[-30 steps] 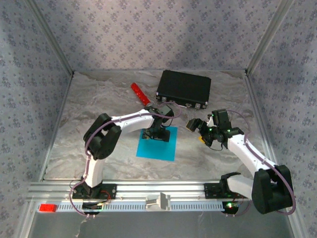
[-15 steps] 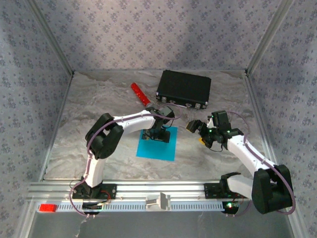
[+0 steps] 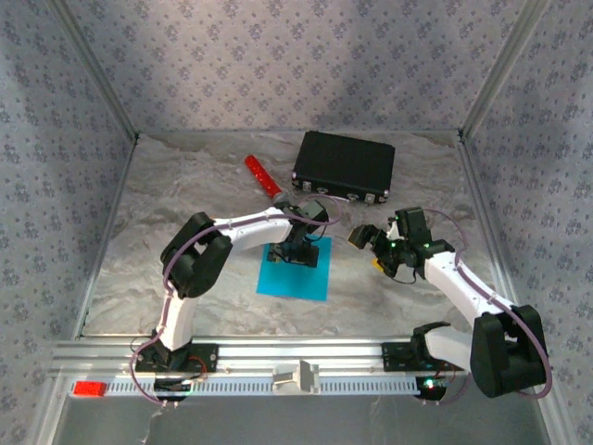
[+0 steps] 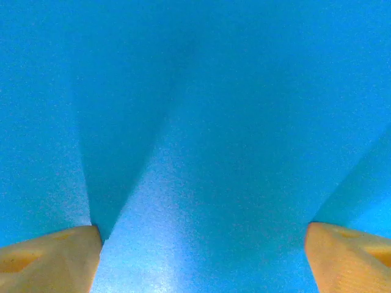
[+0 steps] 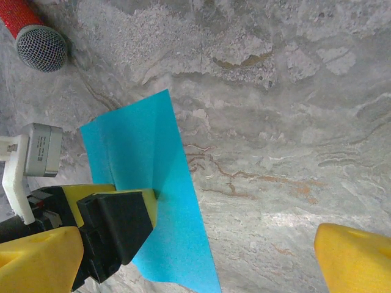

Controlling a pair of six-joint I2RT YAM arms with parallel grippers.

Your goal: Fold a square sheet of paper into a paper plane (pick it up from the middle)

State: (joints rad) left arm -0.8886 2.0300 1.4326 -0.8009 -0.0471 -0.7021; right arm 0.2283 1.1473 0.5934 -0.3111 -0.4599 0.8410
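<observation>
The square sheet of paper (image 3: pixel 293 276), bright cyan-blue, lies flat on the marble table between the two arms. My left gripper (image 3: pixel 294 250) stands on its far half, pointing down. In the left wrist view the sheet (image 4: pixel 201 122) spreads under my left gripper (image 4: pixel 201 256). Both tan fingertips (image 4: pixel 52 259) are set wide apart on it, and their soft shadows fall across it. My right gripper (image 3: pixel 364 237) hovers open just right of the sheet. In its view the sheet (image 5: pixel 165 183) shows a slight crease, and my right gripper (image 5: pixel 195 262) holds nothing. No paper plane shape is formed.
A black case (image 3: pixel 344 167) lies at the back of the table. A red cylinder (image 3: pixel 262 176) with a mesh end (image 5: pixel 40 47) lies to the case's left. Patterned walls and metal posts enclose the table. An aluminium rail (image 3: pixel 296 371) runs along the near edge.
The left gripper has stayed in place down on the sheet. The right gripper has barely moved. The sheet lies where it was.
</observation>
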